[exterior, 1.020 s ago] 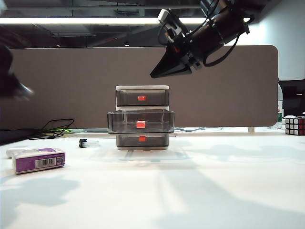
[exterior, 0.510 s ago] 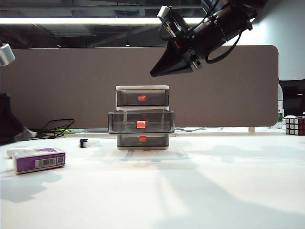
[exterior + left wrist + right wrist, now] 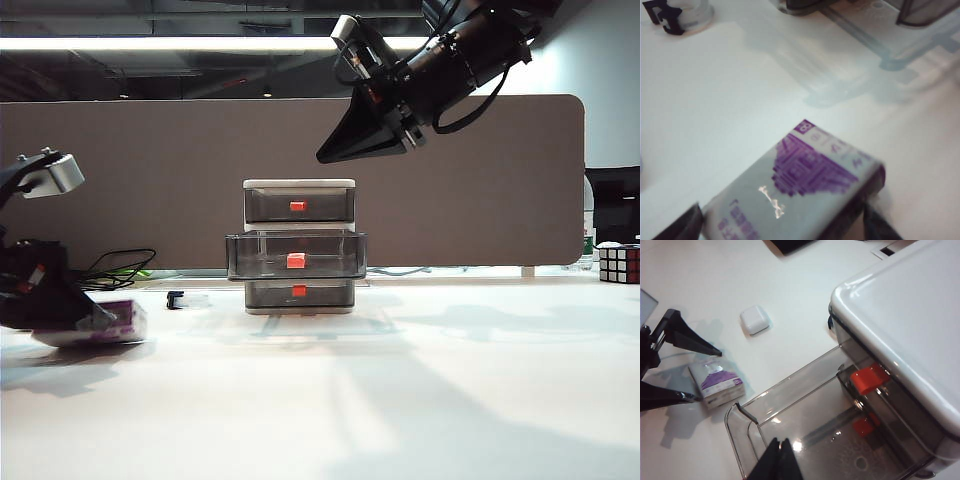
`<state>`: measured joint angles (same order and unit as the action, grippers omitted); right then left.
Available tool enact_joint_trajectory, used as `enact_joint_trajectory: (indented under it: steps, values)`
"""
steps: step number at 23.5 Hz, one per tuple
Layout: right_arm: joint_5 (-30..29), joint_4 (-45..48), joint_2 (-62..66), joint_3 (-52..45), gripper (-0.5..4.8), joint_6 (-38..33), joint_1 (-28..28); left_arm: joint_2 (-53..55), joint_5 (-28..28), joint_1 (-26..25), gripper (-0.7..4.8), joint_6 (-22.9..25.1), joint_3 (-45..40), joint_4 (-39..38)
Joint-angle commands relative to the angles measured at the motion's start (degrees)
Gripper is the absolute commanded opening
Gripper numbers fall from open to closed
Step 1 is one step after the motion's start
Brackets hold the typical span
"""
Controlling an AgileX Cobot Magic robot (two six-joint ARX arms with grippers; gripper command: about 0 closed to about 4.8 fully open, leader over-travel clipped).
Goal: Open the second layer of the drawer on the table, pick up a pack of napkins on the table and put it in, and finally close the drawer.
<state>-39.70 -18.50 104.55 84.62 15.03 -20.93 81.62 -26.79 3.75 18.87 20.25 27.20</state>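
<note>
Left gripper jaws spread, straddling napkin pack on table. Middle drawer pulled out, empty. Right gripper shut, hanging above cabinet.

The left gripper hangs low over the white bench, its jaws spread wide with one dark fingertip on each side of the pack of napkins. The pack lies between them, purple print and white edges up, a glint of light on its wrapper. Whether the tips touch it cannot be told. Farther off, the clear base of the drawer stands on the bench and throws a pale shadow toward the pack. Well apart sits a small clear object with a dark clip.
</note>
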Motion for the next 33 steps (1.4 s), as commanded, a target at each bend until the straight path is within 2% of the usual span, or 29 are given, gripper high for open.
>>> enact_joint_trajectory:
  steps: [1, 4, 9, 13, 24, 30, 33]
  values:
    - [-0.50, -0.22, -0.48, 0.15, -0.05, 0.46, -0.09, 0.63, -0.22, -0.02, 4.05, 2.54, 0.44, -0.72]
    - [-0.46, -1.11, -0.48, 0.15, -0.05, 1.66, -0.09, 0.61, 0.11, -0.07, 4.04, 5.18, 0.61, -0.33]
    - [-0.28, -1.88, -0.48, 0.15, -0.05, 1.99, -0.09, 0.63, 0.17, -0.28, 4.04, 5.46, 0.76, -0.13]
    - [-0.28, -1.97, -0.48, 0.15, -0.05, 1.99, -0.09, 0.92, -0.07, -0.31, 4.04, 8.13, 0.85, -0.11]
    - [-0.26, -2.82, -0.48, 0.15, -0.05, 2.16, -0.07, 9.53, -5.62, -0.11, 4.01, 7.65, 8.31, -1.03]
    - [-0.26, -2.82, -0.48, 0.15, -0.05, 2.16, -0.04, 9.55, -8.17, -0.11, 3.31, 7.43, 8.94, -2.86]
    - [-0.26, -2.89, -0.48, 0.15, -0.05, 2.16, -0.04, 9.66, -8.17, -0.11, 3.31, 7.43, 8.94, -3.63]
